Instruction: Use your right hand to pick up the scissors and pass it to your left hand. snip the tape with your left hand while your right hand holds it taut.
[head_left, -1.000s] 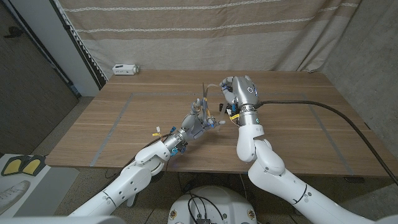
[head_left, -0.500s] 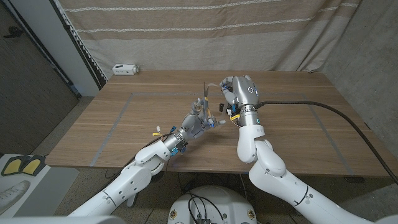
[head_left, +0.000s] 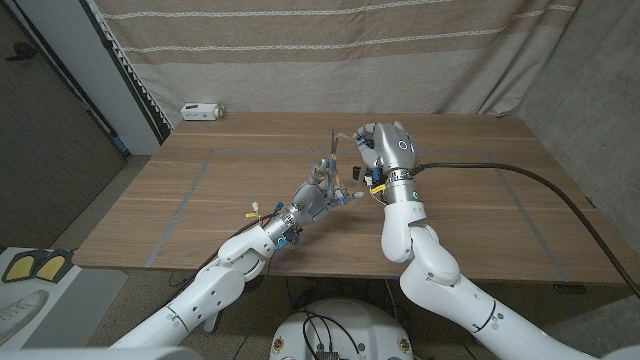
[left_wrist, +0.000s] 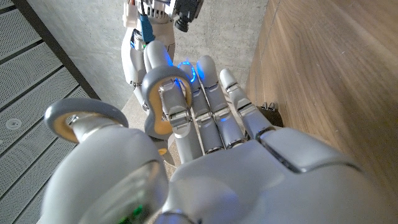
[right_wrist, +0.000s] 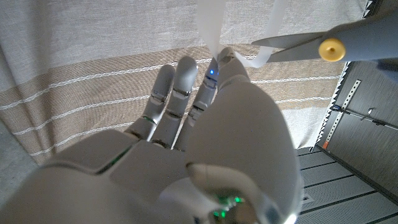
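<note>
In the head view my left hand (head_left: 318, 197) holds the scissors (head_left: 334, 160) above the middle of the table, blades pointing up and away. The left wrist view shows its fingers (left_wrist: 214, 118) through the grey, yellow-lined handle loops (left_wrist: 163, 93). Just to the right, my right hand (head_left: 386, 143) is raised and pinches a thin strip of pale tape (head_left: 350, 136) that reaches toward the blades. From the right wrist the tape (right_wrist: 209, 25) rises from the fingertips (right_wrist: 219, 59), with the grey scissors (right_wrist: 311, 43) and their yellow pivot close beside it. Whether the blades touch the tape is unclear.
A small white device (head_left: 202, 110) sits at the table's back left corner. A black cable (head_left: 500, 165) runs from my right wrist across the table's right side. Faint taped lines (head_left: 195, 180) mark the wooden tabletop (head_left: 470, 215). A curtain hangs behind.
My left hand has edged the scissors slightly to the right, closer to the tape. The right hand has barely moved.
</note>
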